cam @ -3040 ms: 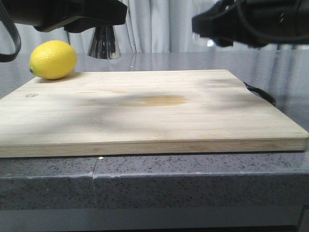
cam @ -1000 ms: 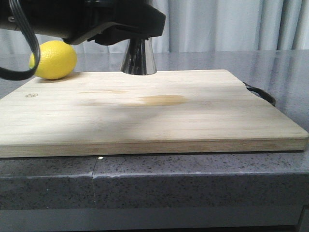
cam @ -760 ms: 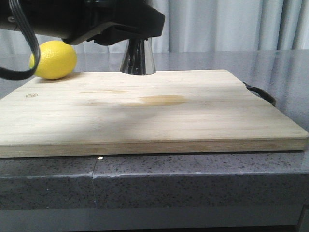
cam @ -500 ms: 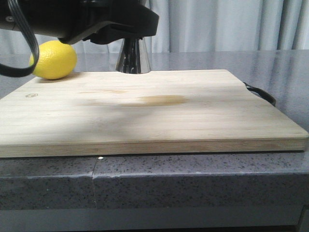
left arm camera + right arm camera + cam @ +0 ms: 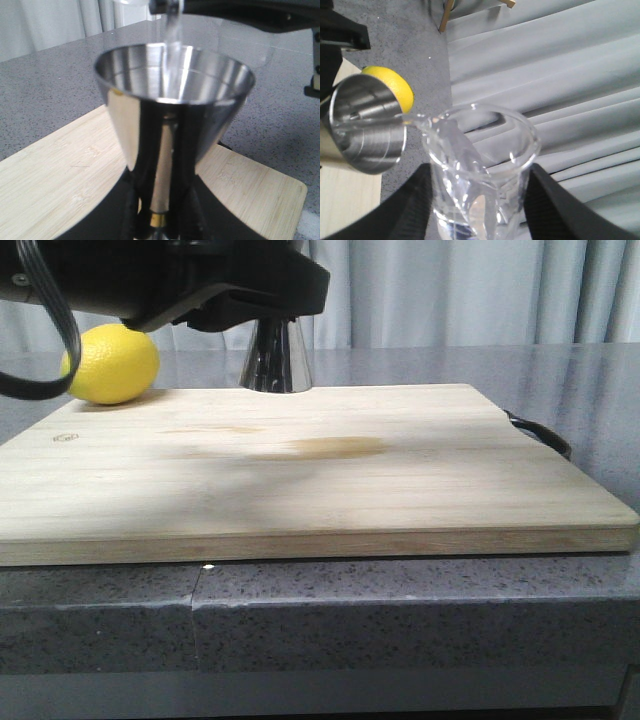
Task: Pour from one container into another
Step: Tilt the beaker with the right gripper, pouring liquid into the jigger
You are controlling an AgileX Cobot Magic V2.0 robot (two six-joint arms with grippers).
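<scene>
Clear liquid is streaming from the tipped beaker [image 5: 482, 165], gripped by the right gripper [image 5: 477, 200], into the jigger [image 5: 172, 115] the left gripper [image 5: 160, 225] clasps above the board [image 5: 310, 465]; any wobble would likely spill it.

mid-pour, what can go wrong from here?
1. The stream from the beaker lands in the middle of the jigger. A small drift of either arm would likely send water onto the cutting board.
2. The left gripper holds the jigger only at its narrow waist, clear of the board, so it could tilt as it fills.
3. The right gripper grips smooth glass tipped steeply, so the beaker might slip.
</scene>
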